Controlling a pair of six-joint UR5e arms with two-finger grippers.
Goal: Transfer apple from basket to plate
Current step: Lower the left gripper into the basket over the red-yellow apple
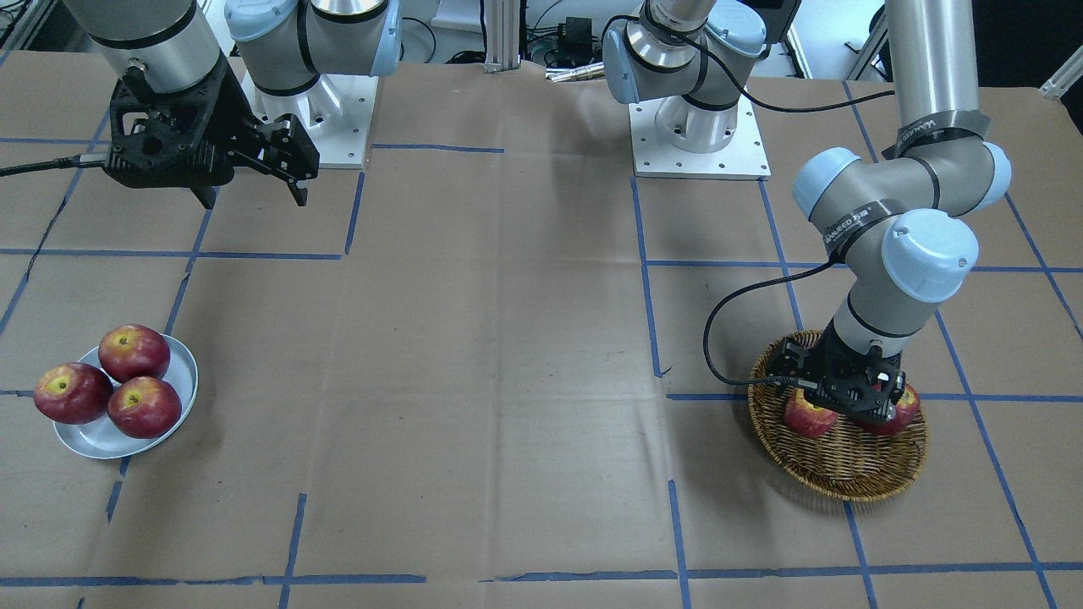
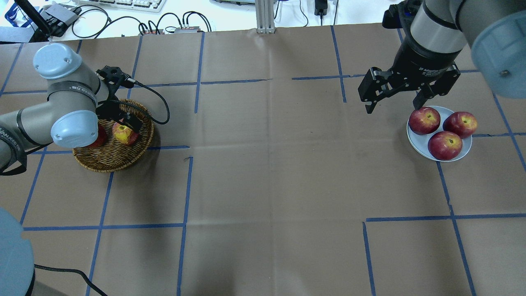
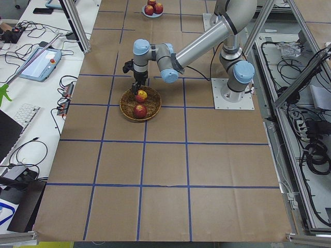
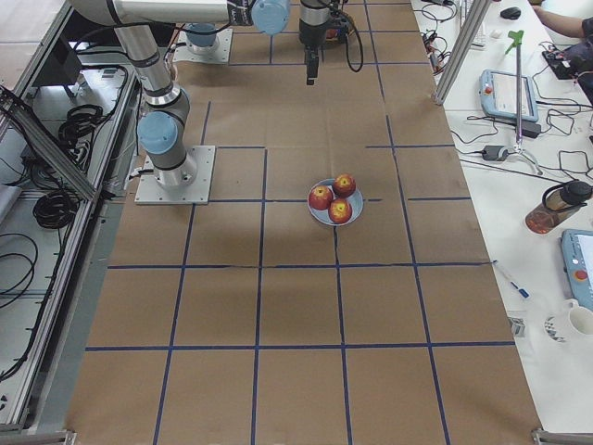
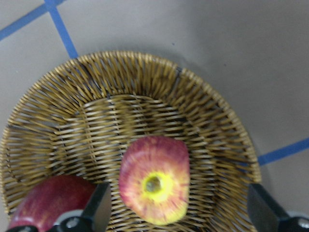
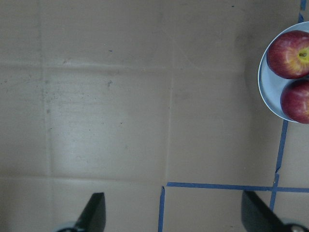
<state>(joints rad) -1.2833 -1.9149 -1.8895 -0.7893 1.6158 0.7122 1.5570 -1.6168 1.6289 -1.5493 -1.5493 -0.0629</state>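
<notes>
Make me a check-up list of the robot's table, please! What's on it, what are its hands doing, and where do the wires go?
Surface: table covered in brown paper with blue tape lines.
Job's things: the apple with the yellow patch lies in the basket, stem dip up; the plate sits at the table's other end.
Clutter: a darker apple also in the basket; three red apples on the plate.
Hands: left hand open, low over the basket, fingers either side of the apple, not squeezing; right hand open, empty, above the paper beside the plate.
Cables: a black cable loops from the left wrist past the basket.
Surroundings: keyboard and bottle on side benches.
</notes>
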